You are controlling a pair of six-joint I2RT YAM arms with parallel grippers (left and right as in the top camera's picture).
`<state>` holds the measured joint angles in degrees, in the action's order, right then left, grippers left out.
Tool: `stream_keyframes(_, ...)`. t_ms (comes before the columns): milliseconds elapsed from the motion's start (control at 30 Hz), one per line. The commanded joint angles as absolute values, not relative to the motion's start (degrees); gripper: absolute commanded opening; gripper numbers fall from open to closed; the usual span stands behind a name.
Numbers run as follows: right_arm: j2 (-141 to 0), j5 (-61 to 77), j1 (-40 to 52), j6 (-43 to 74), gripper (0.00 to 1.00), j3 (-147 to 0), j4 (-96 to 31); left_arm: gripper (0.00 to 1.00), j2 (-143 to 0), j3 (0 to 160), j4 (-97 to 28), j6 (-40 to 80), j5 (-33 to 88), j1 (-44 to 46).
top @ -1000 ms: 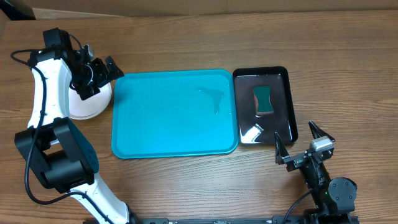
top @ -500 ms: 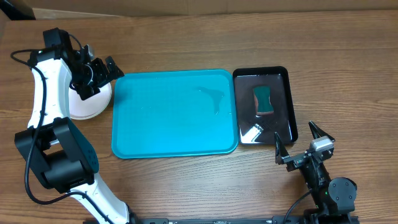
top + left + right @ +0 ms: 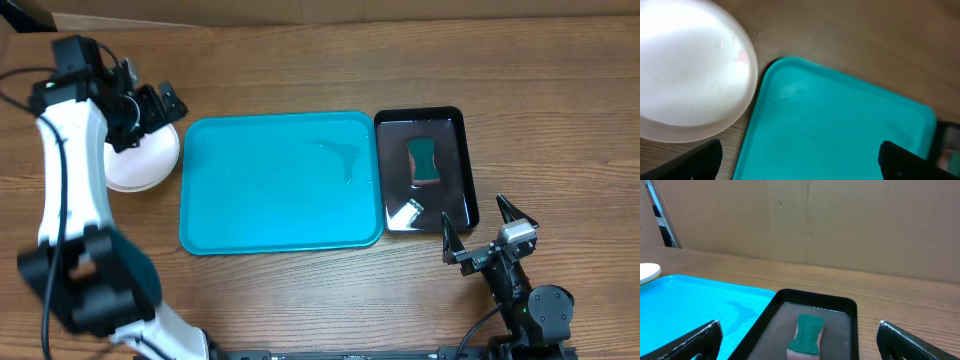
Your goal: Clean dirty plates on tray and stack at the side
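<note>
A white plate [image 3: 140, 165] lies on the table just left of the turquoise tray [image 3: 280, 180]. It also shows in the left wrist view [image 3: 690, 70] and at the left edge of the right wrist view [image 3: 647, 272]. The green and pale blue plates are not visible. The tray [image 3: 840, 120] holds no plates and has a wet streak. My left gripper [image 3: 155, 108] hangs open and empty above the plate's far right edge, its fingers [image 3: 800, 165] spread wide. My right gripper [image 3: 485, 235] is open and empty near the front edge, right of the tray [image 3: 690, 305].
A glossy black tray [image 3: 465, 170] stands right of the turquoise tray with a green sponge [image 3: 423, 160] in it. The right wrist view shows the black tray [image 3: 815, 296] and sponge [image 3: 807, 335] straight ahead. A cardboard wall stands behind the table.
My left arm has shifted only slightly and is still above the white plate's far right edge, gripper still open. The right arm has not moved.
</note>
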<state>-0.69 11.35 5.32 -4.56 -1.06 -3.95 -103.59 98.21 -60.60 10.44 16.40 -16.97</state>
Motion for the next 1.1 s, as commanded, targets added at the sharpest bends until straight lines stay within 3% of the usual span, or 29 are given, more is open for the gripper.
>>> stream_keyframes(0,-0.16,11.22,5.08,-4.95,1.00,-0.45,-3.75,1.00,-90.39,99.48,-60.62,9.39,15.92,-14.20)
stream_keyframes(233,-0.16,11.22,5.08,-4.95,1.00,-0.45,-3.75,1.00,-70.59,99.48,-60.64,9.39,15.97,-11.73)
stream_keyframes(700,-0.16,11.22,5.08,-4.95,1.00,-0.45,-3.75,1.00,-48.93,98.30,-66.35,7.66,11.35,-3.70)
stream_keyframes(1067,-0.16,11.22,5.08,-4.95,1.00,-0.45,-3.75,1.00,-27.68,76.05,-60.36,7.77,8.78,-3.75)
